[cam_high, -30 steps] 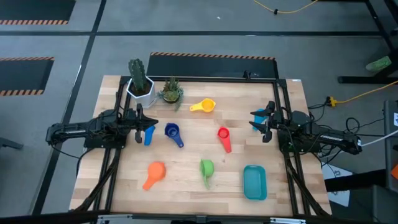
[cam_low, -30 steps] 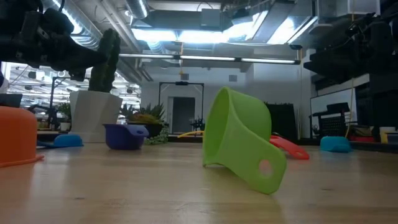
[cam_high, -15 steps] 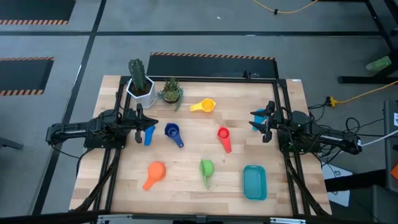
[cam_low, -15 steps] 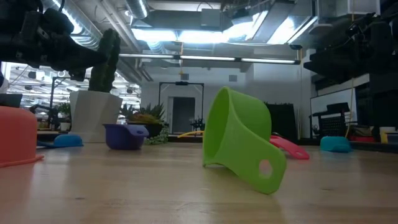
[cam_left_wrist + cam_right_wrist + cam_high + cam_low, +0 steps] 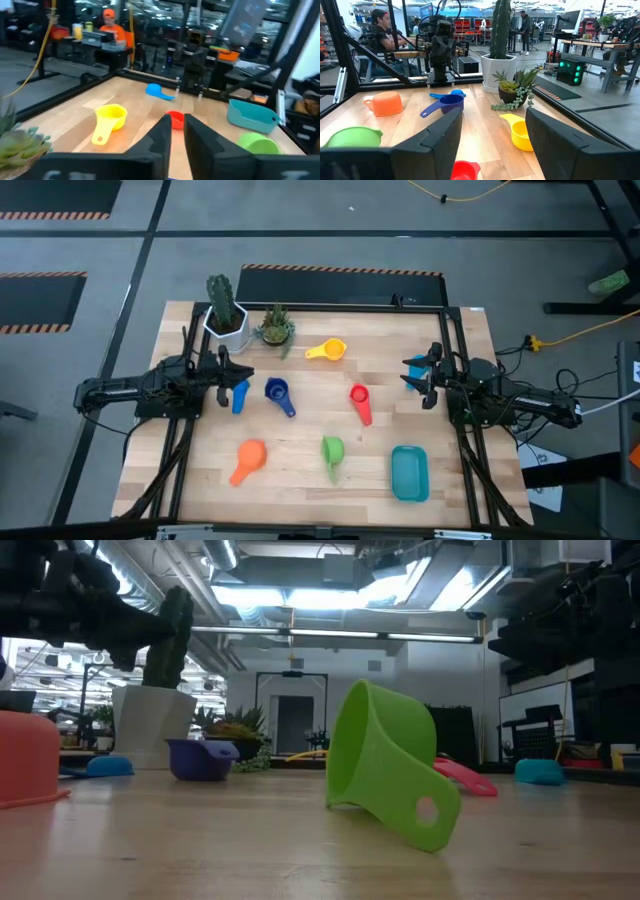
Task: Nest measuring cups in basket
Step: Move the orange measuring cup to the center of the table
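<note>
Cups [image 5: 332, 449] lay scattered mid-bench, basket [image 5: 409, 472] near front-right corner | left tool [image 5: 232, 389] nearly closed, empty, left edge; right tool [image 5: 420, 377] wide, empty, right edge | judged light, stiff, slick plastic: pinch rim or handle.

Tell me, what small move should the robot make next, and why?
Probably the right gripper should reach for the light-blue cup, the nearest one to it. All the cups lie loose on the table, the basket holds none, and its fingers are open.

We find no text, label, brand or number that we can read in any view. The cups, basket and table carry no legible markings.
</note>
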Controlling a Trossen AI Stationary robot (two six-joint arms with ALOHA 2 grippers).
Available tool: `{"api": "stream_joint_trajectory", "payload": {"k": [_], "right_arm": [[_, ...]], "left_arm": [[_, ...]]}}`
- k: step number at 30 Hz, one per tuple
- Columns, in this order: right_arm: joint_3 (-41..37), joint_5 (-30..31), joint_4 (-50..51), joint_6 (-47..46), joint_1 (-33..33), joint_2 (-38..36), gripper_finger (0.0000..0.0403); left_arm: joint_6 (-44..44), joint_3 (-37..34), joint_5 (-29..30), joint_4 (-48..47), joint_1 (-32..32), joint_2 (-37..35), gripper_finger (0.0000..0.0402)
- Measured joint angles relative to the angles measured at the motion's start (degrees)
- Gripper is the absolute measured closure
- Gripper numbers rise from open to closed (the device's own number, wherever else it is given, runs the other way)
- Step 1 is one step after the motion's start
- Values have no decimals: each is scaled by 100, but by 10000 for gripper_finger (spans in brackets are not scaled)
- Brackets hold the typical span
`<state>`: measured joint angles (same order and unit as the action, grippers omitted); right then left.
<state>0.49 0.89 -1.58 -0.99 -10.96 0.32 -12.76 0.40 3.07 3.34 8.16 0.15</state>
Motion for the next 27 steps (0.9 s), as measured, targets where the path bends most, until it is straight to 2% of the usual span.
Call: {"api": "stream_joint_trajectory", "payload": {"k": [6,11,20,27], "right_arm": [[0,0,1,0,1,-2,178],[0,0,1,0,2,-1,178],[-2,-2,1,0,0,0,178],[0,0,0,0,2,0,178]], "left_arm": [[-165,0,64,4,0,0,291],[-231,0,65,6,0,-1,266],[-278,0,66,39,0,0,260],[-965,278,38,73,0,23,263]]}}
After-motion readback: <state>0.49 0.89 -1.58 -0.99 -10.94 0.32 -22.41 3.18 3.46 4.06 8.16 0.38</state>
